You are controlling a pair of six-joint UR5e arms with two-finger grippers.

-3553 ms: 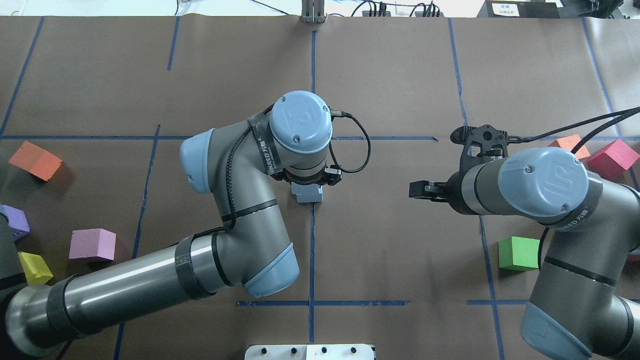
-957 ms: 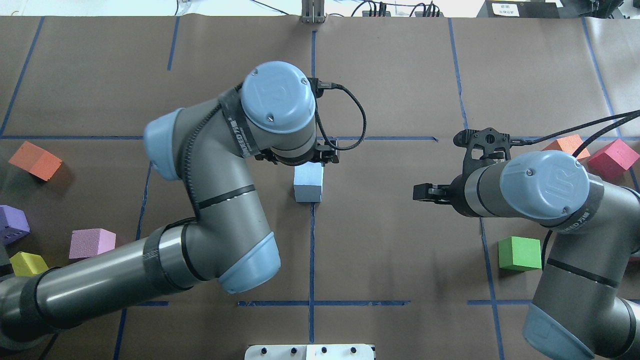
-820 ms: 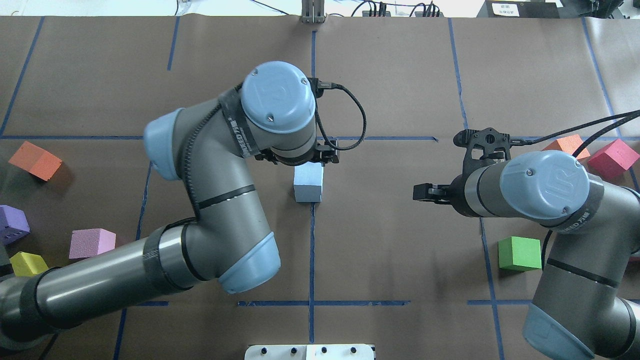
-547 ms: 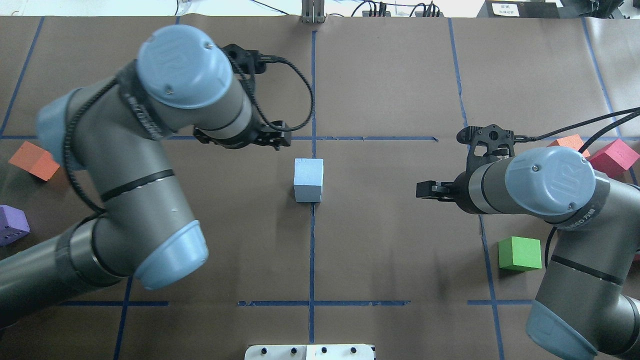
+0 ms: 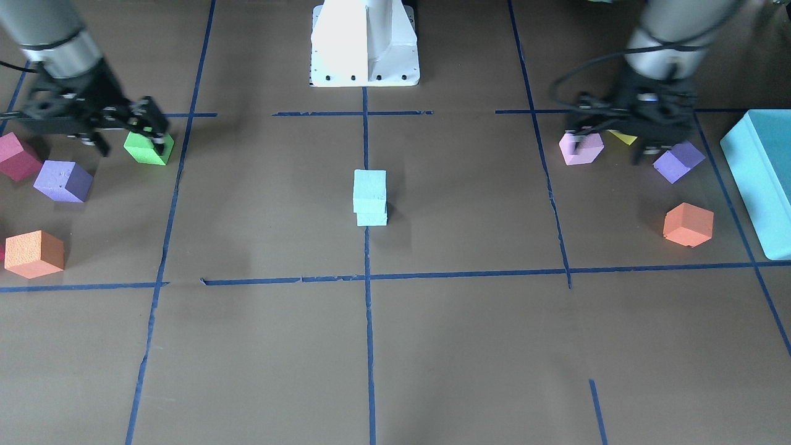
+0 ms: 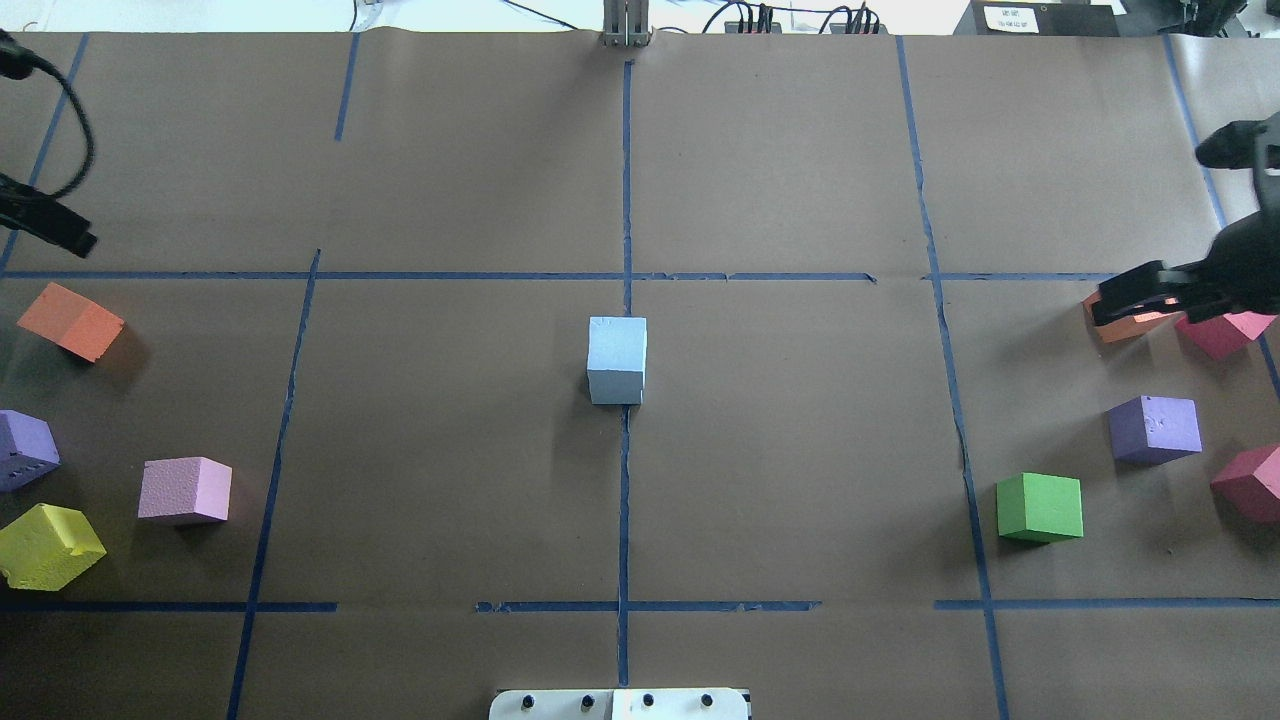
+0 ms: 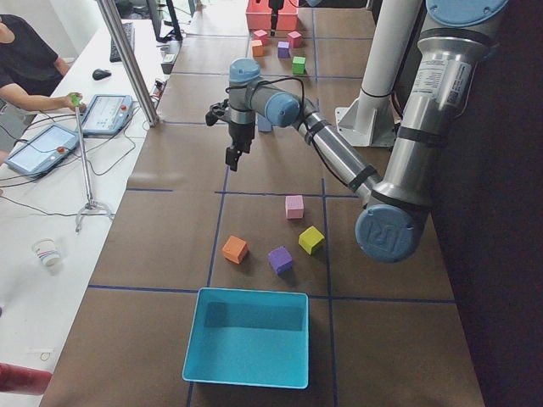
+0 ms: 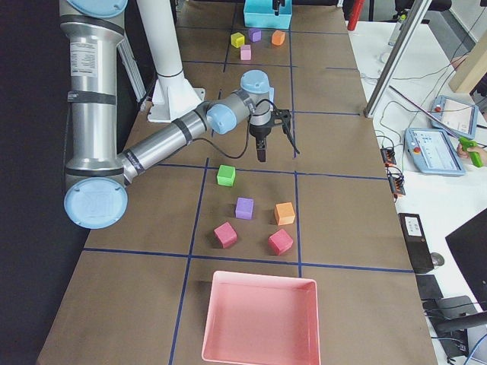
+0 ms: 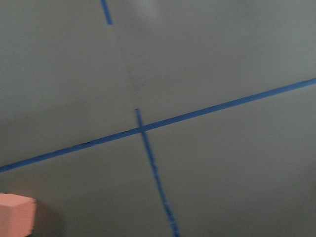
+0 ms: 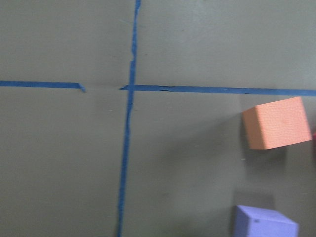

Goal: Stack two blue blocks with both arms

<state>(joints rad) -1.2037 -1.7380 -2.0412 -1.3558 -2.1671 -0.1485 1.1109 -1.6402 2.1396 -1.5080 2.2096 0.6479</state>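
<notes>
The two blue blocks (image 5: 370,196), stacked upright at centre, are shown well apart from both grippers, about midway between them; the left gripper (image 5: 610,148) is spread and empty; the right gripper (image 5: 151,128) is open.

Green cube (image 6: 1040,507), yellow cube (image 6: 48,545), teal box (image 7: 246,356), pink tray (image 8: 259,323)

Robotics lab, taped brown-paper table (image 6: 800,150), teach pendants (image 7: 106,113) (operator (image 7: 25,59) alongside), cabling
</notes>
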